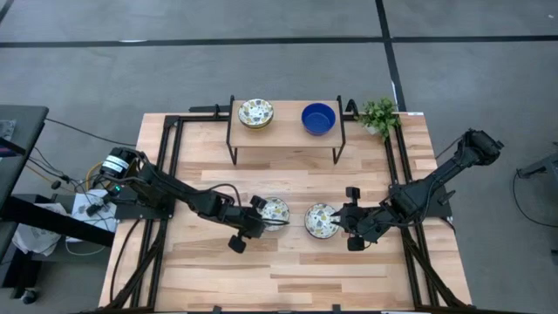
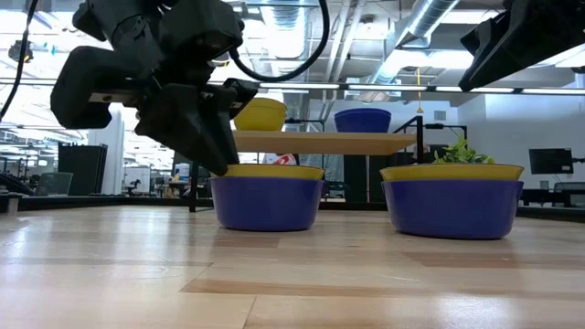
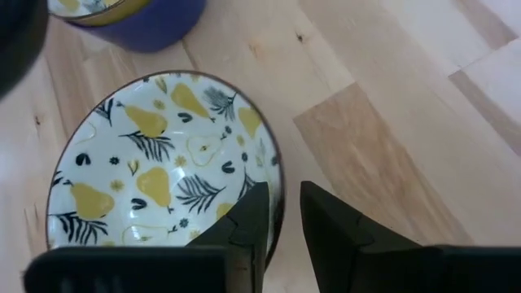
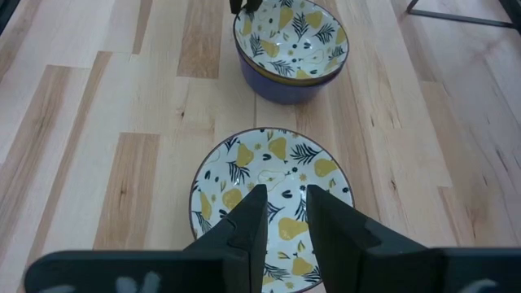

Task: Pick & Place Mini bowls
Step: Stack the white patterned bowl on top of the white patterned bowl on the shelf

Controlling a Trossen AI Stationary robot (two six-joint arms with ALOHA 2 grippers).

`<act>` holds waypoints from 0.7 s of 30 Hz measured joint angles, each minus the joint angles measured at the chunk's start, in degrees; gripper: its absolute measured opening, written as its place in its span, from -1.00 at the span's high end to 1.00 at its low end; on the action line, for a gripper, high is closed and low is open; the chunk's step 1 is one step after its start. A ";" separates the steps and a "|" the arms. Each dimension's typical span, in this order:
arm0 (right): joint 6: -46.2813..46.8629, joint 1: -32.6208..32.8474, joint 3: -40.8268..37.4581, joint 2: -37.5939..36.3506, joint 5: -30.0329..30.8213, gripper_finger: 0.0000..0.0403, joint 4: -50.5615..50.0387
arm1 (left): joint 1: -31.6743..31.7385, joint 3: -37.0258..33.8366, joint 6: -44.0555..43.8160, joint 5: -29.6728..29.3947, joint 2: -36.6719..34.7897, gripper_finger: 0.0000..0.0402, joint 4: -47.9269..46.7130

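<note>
— What are the grippers doing?
— The left gripper straddles the rim of the left pear-patterned bowl — fingers slightly apart. The right gripper hovers above the right bowl.
— And the bowls?
— Side by side mid-table.

Two matte black jointed arms with looping black cables, the left tool ending in wedge-shaped, seemingly angular fingers.

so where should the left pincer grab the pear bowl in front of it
On the thin rim of the pear bowl, at the edge nearest the left pincer, coming from above. The bowl sits upright and open, so one finger can go inside the wall and one outside.
</note>
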 joint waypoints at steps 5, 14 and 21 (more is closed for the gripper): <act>0.00 0.01 0.00 0.00 0.02 0.61 0.00 | 0.07 -0.68 0.00 0.07 0.00 0.65 1.31; 0.00 0.00 0.00 0.00 0.00 0.61 -0.02 | 0.06 -0.68 0.02 0.02 0.00 0.65 1.68; 0.00 0.00 0.00 -0.01 0.02 0.61 -0.02 | 0.06 -0.68 0.02 0.02 0.00 0.67 1.72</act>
